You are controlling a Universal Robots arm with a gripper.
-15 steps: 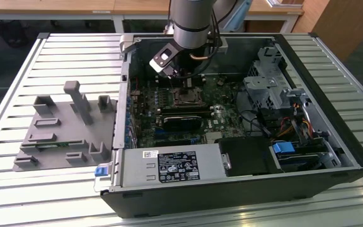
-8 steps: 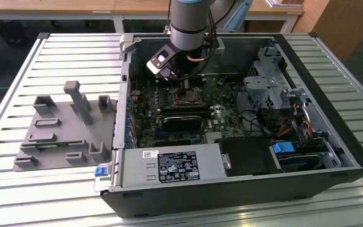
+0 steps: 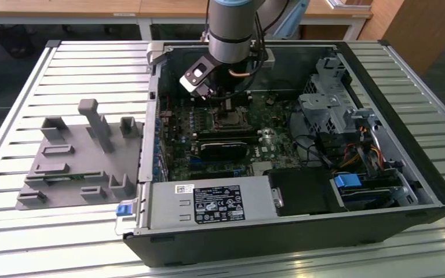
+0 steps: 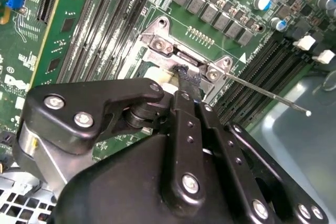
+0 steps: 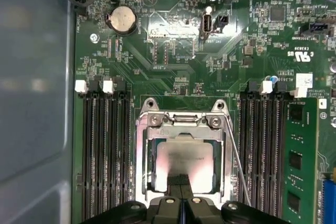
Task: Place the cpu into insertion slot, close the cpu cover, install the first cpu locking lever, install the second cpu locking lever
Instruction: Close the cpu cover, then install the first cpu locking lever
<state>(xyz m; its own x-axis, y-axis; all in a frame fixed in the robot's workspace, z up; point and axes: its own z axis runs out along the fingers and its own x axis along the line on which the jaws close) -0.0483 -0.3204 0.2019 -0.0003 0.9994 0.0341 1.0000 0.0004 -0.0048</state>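
Partly, the pincer [image 5: 181,182] covers the seated cpu [image 5: 184,153].

Tiny print — power supply label [image 3: 218,204]; white lettering — circuit board [image 5: 131,56].

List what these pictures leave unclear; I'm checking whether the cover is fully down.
Cover and CPU, near edges: first wrist view, under the claw.
Most of the cover: second wrist view, behind the claw.
Socket: exterior view, too small, partly behind the arm.

Robotics workshop: slatted aluminium bench [image 3: 68,63], opened computer case [image 3: 284,237], grey parts fixture [image 3: 68,168], wooden desks [image 3: 91,7] behind.
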